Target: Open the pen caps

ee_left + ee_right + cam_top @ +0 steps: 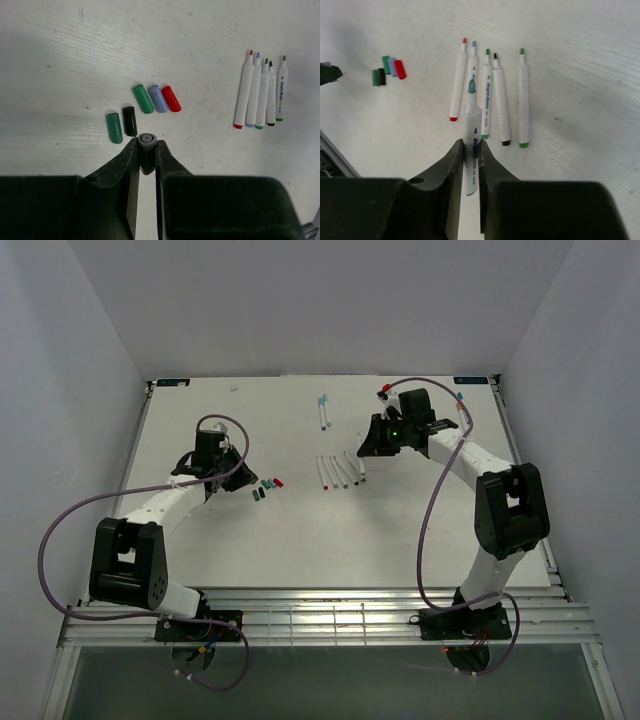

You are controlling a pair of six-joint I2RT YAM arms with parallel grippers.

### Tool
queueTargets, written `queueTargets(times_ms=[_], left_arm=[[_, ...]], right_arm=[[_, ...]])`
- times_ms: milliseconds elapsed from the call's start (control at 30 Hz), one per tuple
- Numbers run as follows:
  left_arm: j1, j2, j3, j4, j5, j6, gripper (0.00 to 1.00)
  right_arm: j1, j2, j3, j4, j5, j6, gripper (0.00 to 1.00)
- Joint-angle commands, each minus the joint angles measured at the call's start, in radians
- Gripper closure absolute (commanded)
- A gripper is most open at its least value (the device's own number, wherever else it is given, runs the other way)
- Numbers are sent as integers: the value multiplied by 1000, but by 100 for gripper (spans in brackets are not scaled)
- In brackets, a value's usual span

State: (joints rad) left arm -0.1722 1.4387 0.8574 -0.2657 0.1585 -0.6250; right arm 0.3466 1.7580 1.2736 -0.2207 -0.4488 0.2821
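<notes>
**Light, slick plastic: pinch it square**

The table (300,540) is white and flat, with wide bare room on the near side of the row of uncapped pens (338,472). Its far edge and the side walls lie well beyond that row. The right gripper (471,144) hangs just over the row, fingers clenched on the barrel of a white pen (471,107) whose grey-blue tip is bare. The left gripper (147,145) sits well to the left of the row, fingers clamped on a grey cap (147,139). Five loose caps (159,98) — green, black, green, lilac, red — lie between that gripper and the row. Beyond the row lie two more pens (323,412), one seemingly capped in blue. Barrels and caps look stiff, light, smooth and round — apt to roll or slip. Best to take the barrel mid-length and the cap across its sides, then pull straight along the axis.
</notes>
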Motion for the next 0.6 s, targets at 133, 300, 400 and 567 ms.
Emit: queueTargets(times_ms=[133,300,400,567], left_arm=[[8,51,15,-52,-94,4,93],[10,66,5,-64,-122,10,88],[10,69,-3,-63,-131,7,87],[11,98,-8,-64,-125,-2,80]], right_arm=[[-61,135,147,-181,91,-141,92],[-70,169,142,-181,122,-159,92],[-75,190,151,-181,116,-159,92],[-75,234,193,-183,114,-159,92]])
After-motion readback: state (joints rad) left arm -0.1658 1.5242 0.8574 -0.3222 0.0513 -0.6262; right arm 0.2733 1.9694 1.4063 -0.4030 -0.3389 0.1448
